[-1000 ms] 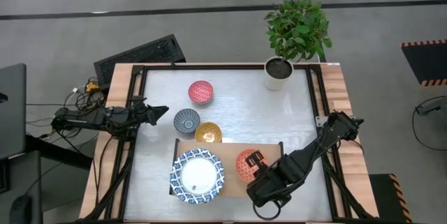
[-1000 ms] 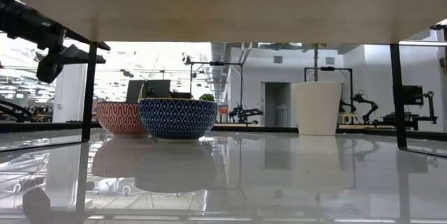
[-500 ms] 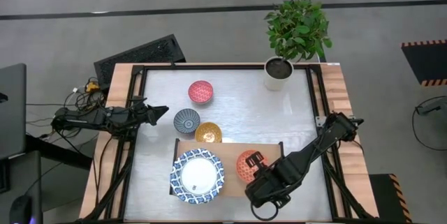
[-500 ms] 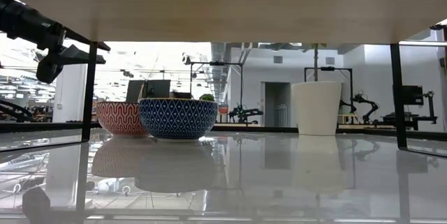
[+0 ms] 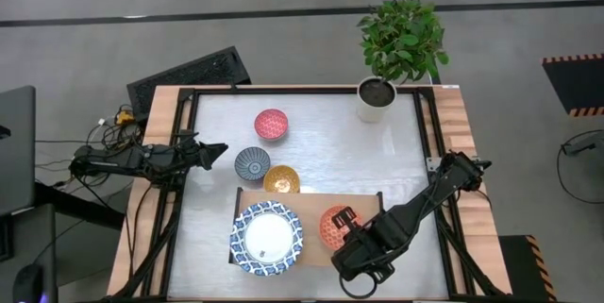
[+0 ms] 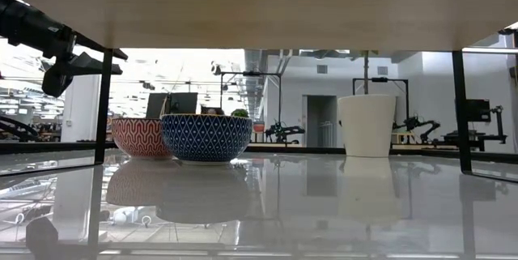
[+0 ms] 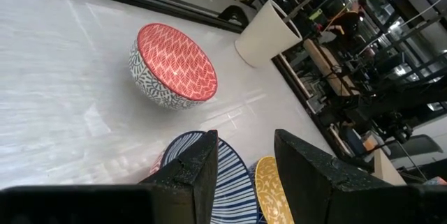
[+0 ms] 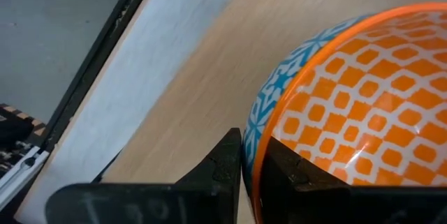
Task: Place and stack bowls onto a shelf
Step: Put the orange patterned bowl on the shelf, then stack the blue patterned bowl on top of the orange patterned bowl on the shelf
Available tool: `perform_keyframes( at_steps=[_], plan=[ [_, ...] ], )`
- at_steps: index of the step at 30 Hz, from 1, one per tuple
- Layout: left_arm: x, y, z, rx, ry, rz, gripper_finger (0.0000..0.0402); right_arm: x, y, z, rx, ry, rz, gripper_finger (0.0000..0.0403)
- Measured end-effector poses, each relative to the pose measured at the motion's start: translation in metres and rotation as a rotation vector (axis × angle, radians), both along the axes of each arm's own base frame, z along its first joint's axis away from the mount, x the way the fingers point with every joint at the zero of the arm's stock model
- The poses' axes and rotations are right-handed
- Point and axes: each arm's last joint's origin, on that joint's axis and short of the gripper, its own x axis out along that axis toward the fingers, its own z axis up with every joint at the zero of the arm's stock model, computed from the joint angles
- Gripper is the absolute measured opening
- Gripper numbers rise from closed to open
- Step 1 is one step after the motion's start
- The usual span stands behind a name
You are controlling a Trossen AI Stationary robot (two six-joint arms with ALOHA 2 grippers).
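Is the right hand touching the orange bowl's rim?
Touching. The right wrist view shows the right hand with one finger outside and one inside the orange bowl rim, pinching it.

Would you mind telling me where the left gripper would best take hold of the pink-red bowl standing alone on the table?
Probably by the rim. The pink-red bowl stands upright and open, clear of its neighbours, so one finger can go inside the thin wall and one outside. The left gripper waits at the table's left edge, so coming from above onto the nearest rim looks simplest.
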Motion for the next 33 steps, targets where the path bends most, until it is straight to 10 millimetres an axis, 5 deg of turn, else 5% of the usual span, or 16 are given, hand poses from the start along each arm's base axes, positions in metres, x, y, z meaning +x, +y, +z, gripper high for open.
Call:
perform_keyframes(
  at_steps=[6, 17, 27, 33],
  plan=[
    [0.000, 0.000, 0.000, 0.000, 0.000, 0.000, 0.0128, 0.000, 0.000, 0.000, 0.019, 0.008, 0.002, 0.0076],
    [0.000, 0.000, 0.000, 0.000, 0.000, 0.001, 0.0128, 0.001, -0.002, 0.002, 0.041, 0.023, -0.052, 0.0190],
    [0.000, 0.000, 0.000, -0.002, -0.002, 0.001, 0.0128, -0.003, -0.028, 0.087, 0.221, -0.178, -0.120, 0.0200],
    [0.000, 0.000, 0.000, -0.011, -0.004, 0.003, 0.0128, 0.004, -0.088, 0.127, 0.200, -0.530, -0.440, 0.0183]
  ],
)
